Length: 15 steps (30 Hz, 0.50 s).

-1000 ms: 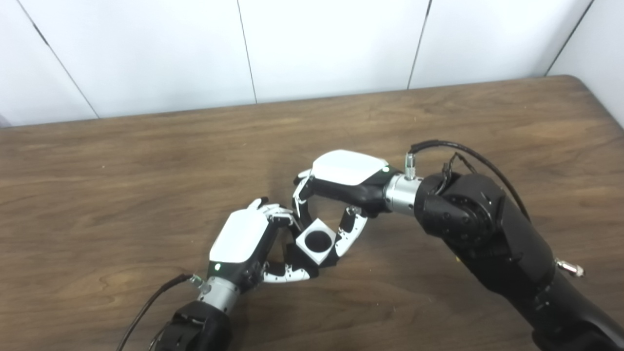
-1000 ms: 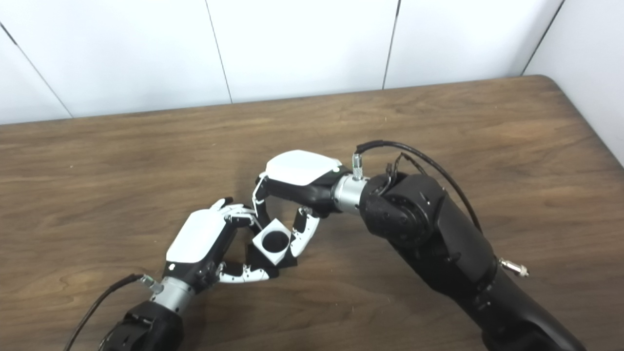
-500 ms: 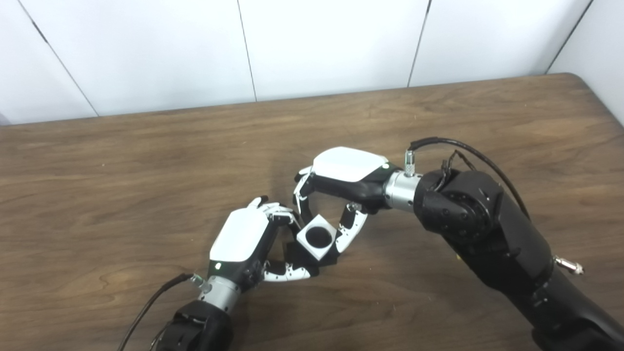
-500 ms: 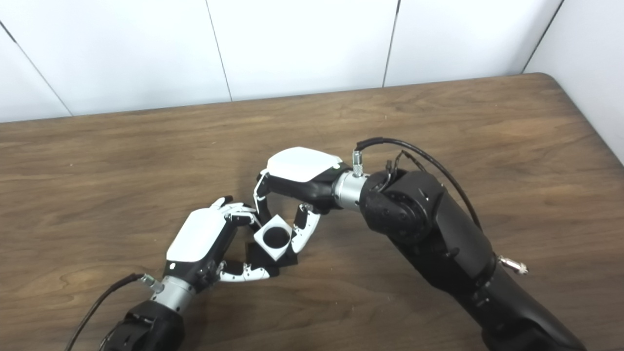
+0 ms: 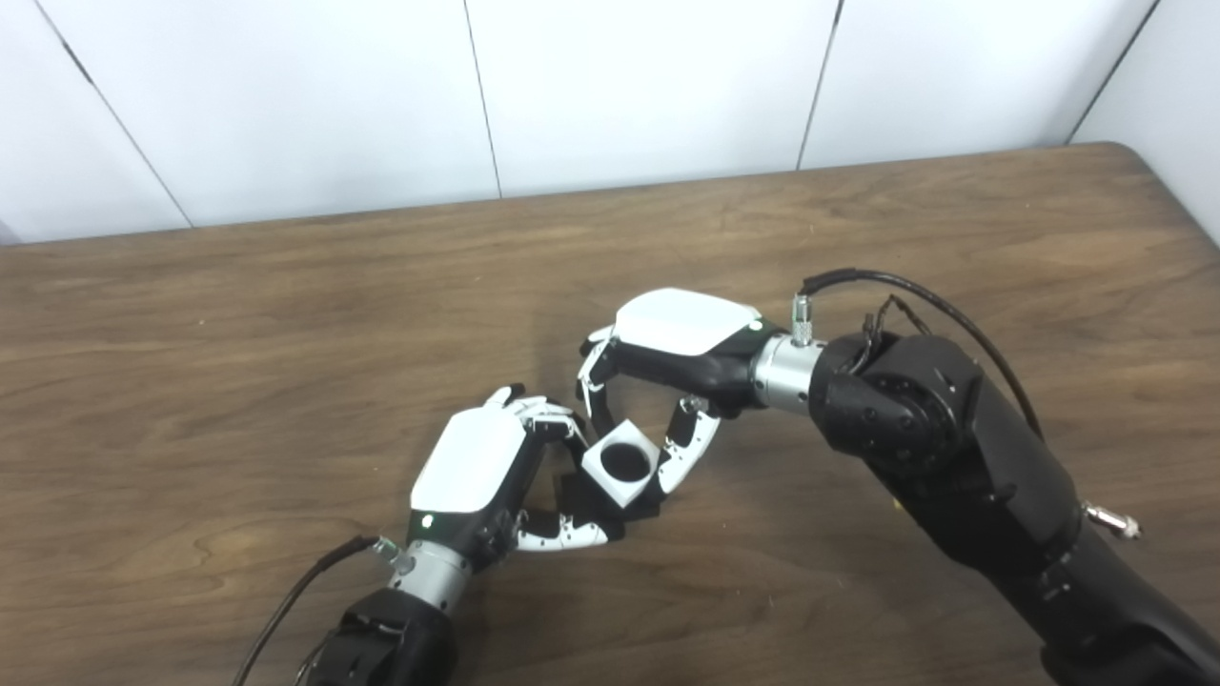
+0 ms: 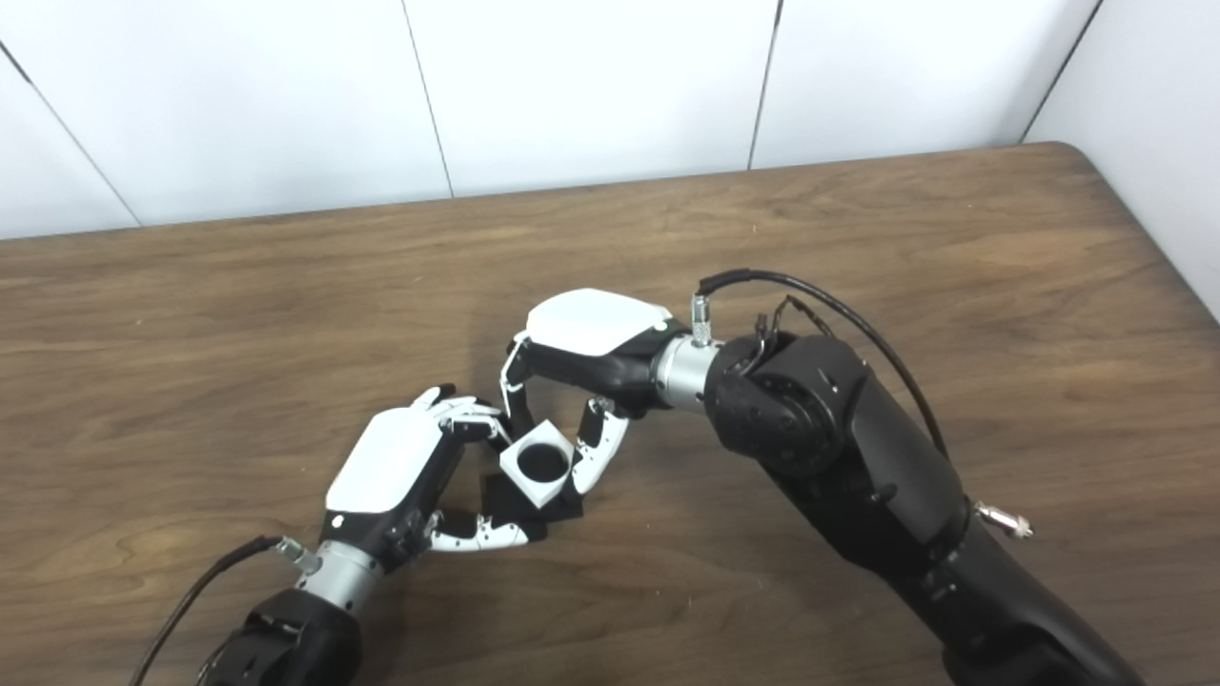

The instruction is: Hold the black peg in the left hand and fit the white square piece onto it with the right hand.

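left hand (image 5: pixel 472 467) grips black peg (image 5: pixel 581 497); right hand (image 5: pixel 667 372) pinches white square piece (image 5: pixel 620 467). keep hole centred, press straight, no tilt.

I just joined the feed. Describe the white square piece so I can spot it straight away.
Look at the brown wooden table, near its front middle, where the two white-backed robot hands meet. Between the right hand and the left hand sits the white square piece, pinched by the right hand's fingers. It is the only white block with a round dark hole in its top face.
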### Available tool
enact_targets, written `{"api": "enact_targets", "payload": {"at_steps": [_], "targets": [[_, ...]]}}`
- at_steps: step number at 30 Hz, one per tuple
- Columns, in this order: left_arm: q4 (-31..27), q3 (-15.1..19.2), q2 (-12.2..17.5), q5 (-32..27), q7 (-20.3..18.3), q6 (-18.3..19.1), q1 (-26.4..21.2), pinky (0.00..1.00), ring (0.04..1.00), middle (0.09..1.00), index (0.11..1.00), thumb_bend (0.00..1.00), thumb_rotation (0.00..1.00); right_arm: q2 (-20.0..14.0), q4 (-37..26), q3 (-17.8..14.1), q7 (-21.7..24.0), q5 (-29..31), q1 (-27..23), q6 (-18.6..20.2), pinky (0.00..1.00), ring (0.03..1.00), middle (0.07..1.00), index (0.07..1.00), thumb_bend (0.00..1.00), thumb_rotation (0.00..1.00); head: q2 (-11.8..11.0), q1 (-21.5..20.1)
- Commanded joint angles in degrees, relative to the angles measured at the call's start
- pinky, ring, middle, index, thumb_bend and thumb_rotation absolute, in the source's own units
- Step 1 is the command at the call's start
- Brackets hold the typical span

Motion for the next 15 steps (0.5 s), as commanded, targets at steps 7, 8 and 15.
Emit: {"api": "enact_targets", "payload": {"at_steps": [7, 8, 15], "targets": [[-0.46, -0.70, 0.19, 0.10, -1.71, 0.51, 0.63, 0.95, 0.820, 0.739, 0.482, 0.52, 0.05, 0.35, -0.02, -1.34, -3.15, 0.12, -0.73, -1.34, 0.79, 0.892, 0.756, 0.484, 0.52, 0.13, 0.13, -0.13], [-0.40, -0.73, 0.18, 0.16, -1.68, 0.51, 0.61, 0.95, 0.819, 0.738, 0.482, 0.52, 0.05, 0.35, -0.01, -1.39, -3.31, 0.29, -0.66, -1.40, 0.79, 0.890, 0.757, 0.485, 0.52, 0.14, 0.14, -0.15], [-0.45, -0.72, 0.14, -0.08, -1.62, 0.54, 0.50, 0.95, 0.818, 0.736, 0.482, 0.52, 0.05, 0.05, -0.02, -1.41, -3.73, 0.48, -0.79, -1.73, 0.79, 0.893, 0.771, 0.493, 0.52, 0.15, 0.32, -0.16]]}}
